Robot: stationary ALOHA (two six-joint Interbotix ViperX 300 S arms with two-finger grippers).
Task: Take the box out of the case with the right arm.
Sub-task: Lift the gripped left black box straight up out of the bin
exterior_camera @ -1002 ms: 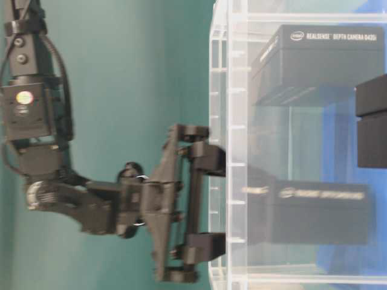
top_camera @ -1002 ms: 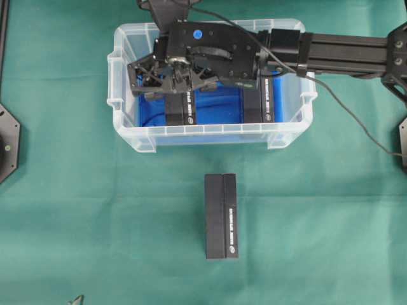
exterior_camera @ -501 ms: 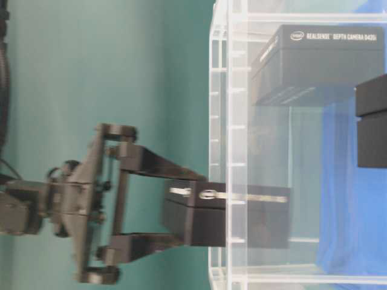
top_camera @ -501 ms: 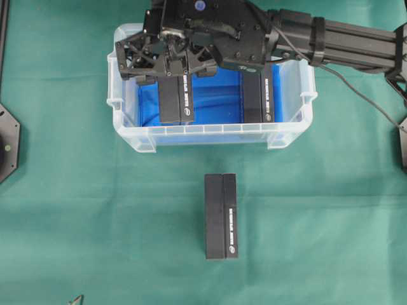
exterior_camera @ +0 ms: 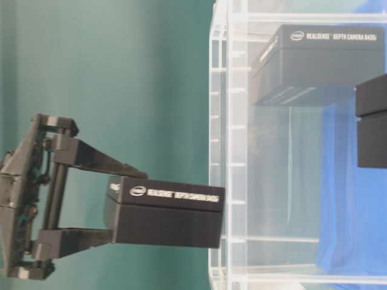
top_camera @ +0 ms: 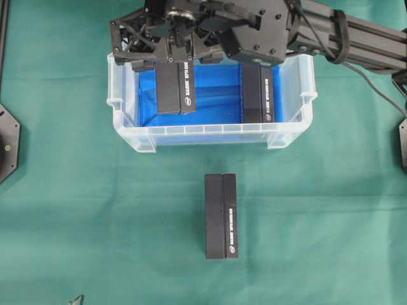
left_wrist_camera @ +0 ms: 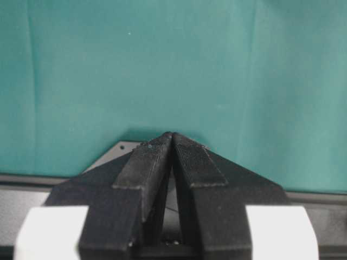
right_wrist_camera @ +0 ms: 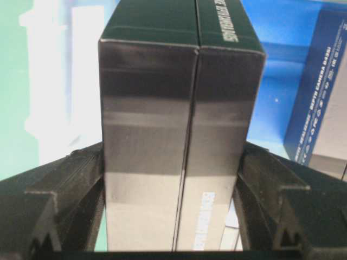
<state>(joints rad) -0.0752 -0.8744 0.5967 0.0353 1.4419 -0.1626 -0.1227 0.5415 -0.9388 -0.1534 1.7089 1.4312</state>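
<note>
Above the left part of the case (top_camera: 210, 136), the right arm (top_camera: 331, 35) is holding a black box (top_camera: 175, 88) lengthwise between its fingers (exterior_camera: 84, 160), one pressing on each long side of the box. Seen from table level, the box (exterior_camera: 166, 211) is hanging wholly outside the clear tub, its end just level with the rim; half a second ago it was still partly inside the walls, and a second ago it was sitting deep in the tub with the fingers only just gripping it. Overhead, the right gripper (top_camera: 166, 54) is sitting nearer the top edge of the view than it was a second ago, when it was covering the middle of the tub, so more of the blue sheet (top_camera: 216, 95) is showing now. A second black box (top_camera: 257, 92) is lying in the right part of the case, where it was before, and a third black box (top_camera: 221, 216) is lying on the green surface (top_camera: 76, 222) in front of the tub, well apart from it and unmoved. The left gripper (left_wrist_camera: 172, 142) is hanging over bare green cloth with its pointed fingers pressed together at the tips, grasping nothing. From the right wrist, the held box (right_wrist_camera: 179, 135) is filling the space between the two black fingers, touching both.
</note>
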